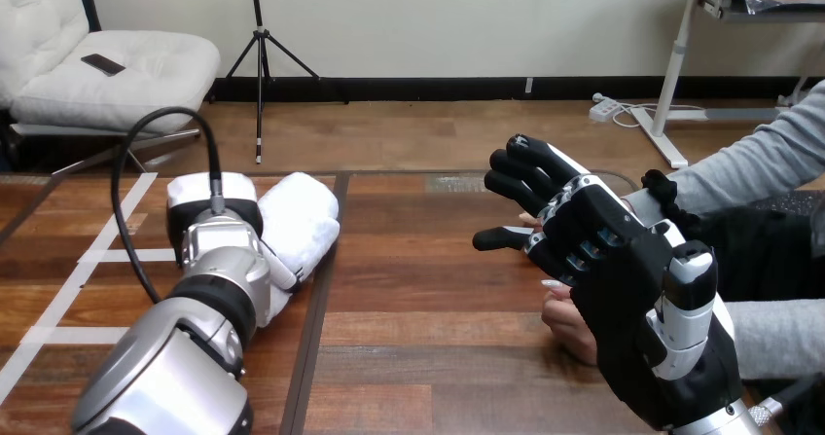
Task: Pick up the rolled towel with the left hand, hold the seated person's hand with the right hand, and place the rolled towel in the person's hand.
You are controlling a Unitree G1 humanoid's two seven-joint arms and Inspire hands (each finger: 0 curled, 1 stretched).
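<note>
- White tape lines [92, 257] cross the wooden table [418, 289] at its far left.
- The left arm [165, 367] comes up from the bottom edge, with its silver forearm pointing away across the table.
- The left hand [209, 197] sits at the end of that arm, with its white-shelled back facing the camera. It is pressed against the left side of the rolled towel [306, 211]. The wrist hides the rest of the hand, so I cannot tell whether it grips the towel or only rests on it.
- The rolled towel is white and lies on the table just right of the left hand, touching it. Its rounded end sticks out beyond the hand toward the middle of the table.
- A bare stretch of wood separates the towel from the right hand, and the two are well apart.
- The right hand [613, 270] is raised above the right side of the table. It is spread wide, with its fingers [525, 167] straight and pointing up and left, and one finger, apart from the others, sticking out to the left.
- The person's hand [569, 330] lies under the right hand, with fingertips showing at that hand's lower left edge. Nothing of the right hand curls round it.
- A grey sleeve [759, 158] reaches in from the right edge toward the right hand.
</note>
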